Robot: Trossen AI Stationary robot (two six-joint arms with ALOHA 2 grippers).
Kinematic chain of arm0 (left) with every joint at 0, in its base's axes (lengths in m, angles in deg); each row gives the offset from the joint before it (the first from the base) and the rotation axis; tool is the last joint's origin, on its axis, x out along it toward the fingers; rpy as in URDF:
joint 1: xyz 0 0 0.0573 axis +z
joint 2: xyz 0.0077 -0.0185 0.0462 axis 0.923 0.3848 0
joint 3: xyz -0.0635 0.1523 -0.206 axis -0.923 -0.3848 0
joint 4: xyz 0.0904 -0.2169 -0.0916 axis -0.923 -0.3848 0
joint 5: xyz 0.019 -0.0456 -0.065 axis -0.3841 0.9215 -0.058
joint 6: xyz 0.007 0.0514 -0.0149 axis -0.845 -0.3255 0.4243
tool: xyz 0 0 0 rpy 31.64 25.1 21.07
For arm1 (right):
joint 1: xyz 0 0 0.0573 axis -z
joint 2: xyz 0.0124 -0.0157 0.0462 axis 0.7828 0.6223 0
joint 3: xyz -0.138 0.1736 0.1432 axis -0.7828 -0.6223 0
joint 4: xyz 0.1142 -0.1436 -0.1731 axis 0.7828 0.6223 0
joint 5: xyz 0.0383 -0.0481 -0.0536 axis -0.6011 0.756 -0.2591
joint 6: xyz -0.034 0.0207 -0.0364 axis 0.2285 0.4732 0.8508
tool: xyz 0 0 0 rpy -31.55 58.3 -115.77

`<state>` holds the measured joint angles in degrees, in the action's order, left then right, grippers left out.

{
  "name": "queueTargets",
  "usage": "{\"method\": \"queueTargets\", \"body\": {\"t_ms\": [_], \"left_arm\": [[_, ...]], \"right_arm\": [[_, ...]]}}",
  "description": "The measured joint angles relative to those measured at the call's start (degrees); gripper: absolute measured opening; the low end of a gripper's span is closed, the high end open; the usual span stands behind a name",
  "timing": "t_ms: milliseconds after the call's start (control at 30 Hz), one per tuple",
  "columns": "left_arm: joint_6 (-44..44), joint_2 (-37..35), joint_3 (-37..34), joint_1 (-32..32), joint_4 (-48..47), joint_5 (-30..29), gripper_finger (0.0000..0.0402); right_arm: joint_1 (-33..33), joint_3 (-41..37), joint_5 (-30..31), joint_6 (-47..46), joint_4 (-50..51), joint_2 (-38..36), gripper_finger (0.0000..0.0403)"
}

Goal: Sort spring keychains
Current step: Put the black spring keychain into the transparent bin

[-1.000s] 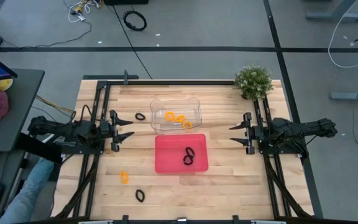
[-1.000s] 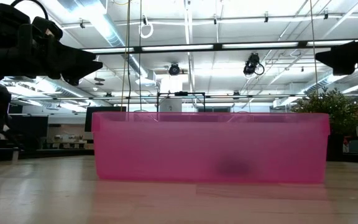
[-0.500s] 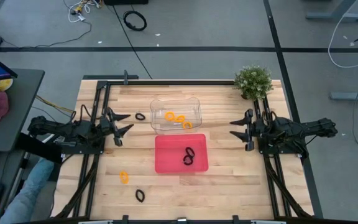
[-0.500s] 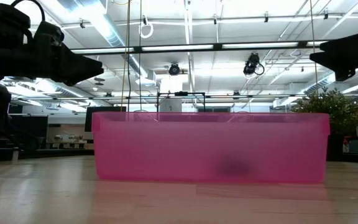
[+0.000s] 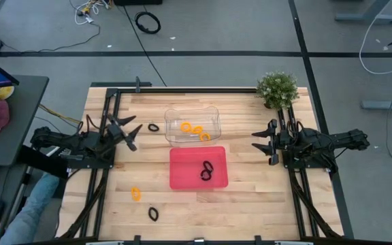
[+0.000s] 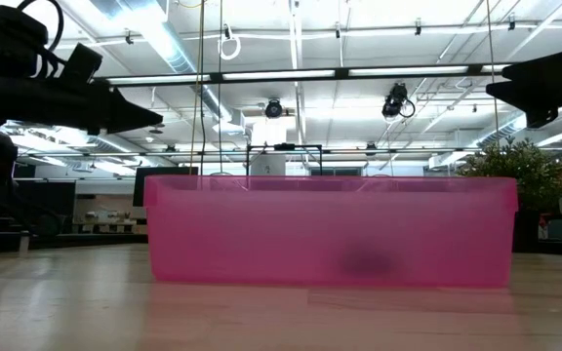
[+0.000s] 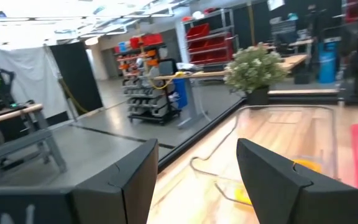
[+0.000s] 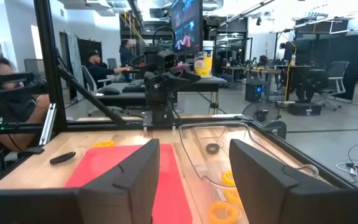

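Observation:
Both grippers hang open and hold nothing. My left gripper (image 5: pixel 135 135) is at the table's left and points toward the table's far edge, past the clear container (image 5: pixel 171 113). My right gripper (image 5: pixel 256 141) is at the right and points level toward the red tray (image 5: pixel 182 170). Three orange spring keychains (image 5: pixel 196 130) lie in the clear container and two black ones (image 5: pixel 207 171) in the red tray. On the bare wood lie a black keychain (image 5: pixel 154 127) left of the container, an orange one (image 5: pixel 136 194) and a black one (image 5: pixel 153 214) near the front.
A potted plant (image 5: pixel 278 88) stands at the table's far right corner. Black frame rails (image 5: pixel 111 102) run along the table's left and right sides. The red tray fills the middle of the low view (image 6: pixel 330 229). People sit beyond the table's left side (image 8: pixel 5 99).
My left gripper has moved level and swung at the wrist toward the table's far edge, and rolled, so its fingers now point toward that edge, past the clear container. My right gripper has rolled a little. Neither has opened or shut. No keychain has moved.

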<state>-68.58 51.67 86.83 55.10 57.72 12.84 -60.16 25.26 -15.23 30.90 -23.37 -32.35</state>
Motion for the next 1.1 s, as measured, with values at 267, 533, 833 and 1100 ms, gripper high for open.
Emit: {"method": "queueTargets", "body": {"t_ms": [267,533,833,1100], "left_arm": [[0.9,0.0,0.0,0.0,3.8,-2.0,0.0222],[-0.6,0.0,3.8,0.0,4.8,3.7,0.0222],[-3.9,0.0,9.9,0.3,4.8,10.8,0.0222],[-5.4,0.5,12.1,0.3,4.2,10.5,0.0222]], "right_arm": [[0.0,0.0,0.0,0.0,0.0,0.0,0.0198],[0.0,0.0,0.0,0.0,0.0,0.0,0.0198],[0.0,0.0,0.0,0.0,0.0,0.0,0.0198],[0.0,0.0,0.0,0.0,0.0,0.0,0.0198]]}}
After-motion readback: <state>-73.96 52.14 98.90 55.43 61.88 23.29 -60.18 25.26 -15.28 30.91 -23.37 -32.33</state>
